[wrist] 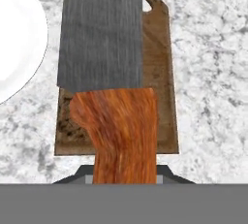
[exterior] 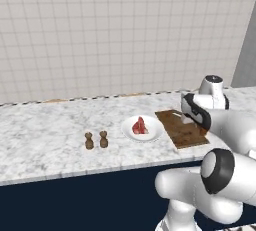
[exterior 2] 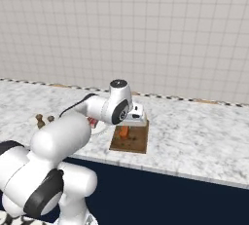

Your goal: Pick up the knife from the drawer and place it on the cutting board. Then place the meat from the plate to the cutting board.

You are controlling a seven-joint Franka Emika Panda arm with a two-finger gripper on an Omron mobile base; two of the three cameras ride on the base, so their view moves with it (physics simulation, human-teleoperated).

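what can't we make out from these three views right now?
- Gripper fingertips: knife handle covers them in the hand view; the arm's own links block them in both base views.
- Knife to cutting board gap: touching or hovering can't be settled.
- Far end of the cutting board: arm hides it in the right base view.
- Two small brown shakers: too small to identify.
- Plate: cut off by the hand view's edge.

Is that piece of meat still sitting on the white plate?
Yes. The meat lies on the plate, beside the cutting board, untouched.
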